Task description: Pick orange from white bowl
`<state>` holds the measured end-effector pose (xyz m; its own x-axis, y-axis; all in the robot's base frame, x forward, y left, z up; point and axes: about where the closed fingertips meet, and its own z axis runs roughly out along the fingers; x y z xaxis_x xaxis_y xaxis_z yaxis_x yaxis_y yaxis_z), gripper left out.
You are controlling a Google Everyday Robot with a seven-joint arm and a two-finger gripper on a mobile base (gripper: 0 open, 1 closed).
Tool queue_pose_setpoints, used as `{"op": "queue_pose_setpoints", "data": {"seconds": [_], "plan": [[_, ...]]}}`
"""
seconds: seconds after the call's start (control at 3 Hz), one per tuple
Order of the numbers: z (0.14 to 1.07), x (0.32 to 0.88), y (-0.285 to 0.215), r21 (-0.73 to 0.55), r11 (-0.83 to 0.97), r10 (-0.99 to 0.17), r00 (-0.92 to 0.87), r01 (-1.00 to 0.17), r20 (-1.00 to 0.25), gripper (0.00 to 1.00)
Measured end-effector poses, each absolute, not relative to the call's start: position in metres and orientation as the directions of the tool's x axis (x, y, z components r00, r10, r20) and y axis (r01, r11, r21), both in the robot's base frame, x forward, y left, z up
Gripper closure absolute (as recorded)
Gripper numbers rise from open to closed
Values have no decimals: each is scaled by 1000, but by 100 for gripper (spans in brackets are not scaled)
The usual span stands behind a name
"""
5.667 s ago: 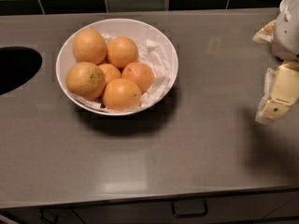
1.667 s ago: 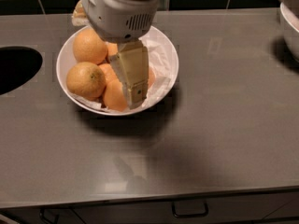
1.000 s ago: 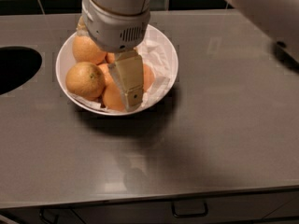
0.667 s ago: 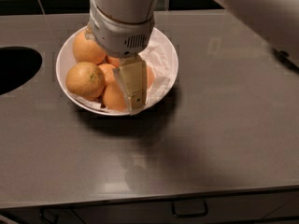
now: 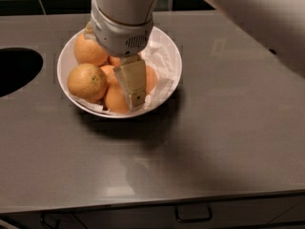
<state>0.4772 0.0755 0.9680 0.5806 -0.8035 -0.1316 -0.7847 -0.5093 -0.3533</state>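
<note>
The white bowl (image 5: 175, 49) stands on the grey counter, lined with crumpled white paper and holding several oranges. The orange (image 5: 87, 82), large and pale with a small dark speck, lies at the bowl's left side. My gripper (image 5: 132, 90) hovers above the middle of the bowl. It is to the right of that orange and in front of the smaller, deeper-orange fruits. It hides part of them. A second large orange (image 5: 89, 49) lies at the back left, partly under my wrist.
A dark round opening (image 5: 14, 70) is cut into the counter at the left. Black tiles run along the back. My arm crosses the upper right. A drawer handle (image 5: 193, 216) shows below the counter's front edge.
My gripper came from the counter's right side to above the bowl. Over the last second it has hardly moved. The oranges lie as before.
</note>
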Motion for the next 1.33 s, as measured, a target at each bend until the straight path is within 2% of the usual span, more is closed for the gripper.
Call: {"op": "queue_pose_setpoints", "data": {"seconds": [0.33, 1.0, 1.33], "plan": [[968, 477, 76, -354, -509, -803, 581, -785, -132, 0], [977, 518, 94, -506, -439, -827, 554, -743, -95, 0], [974, 536, 109, -521, -448, -815, 571, -727, -96, 0]]}}
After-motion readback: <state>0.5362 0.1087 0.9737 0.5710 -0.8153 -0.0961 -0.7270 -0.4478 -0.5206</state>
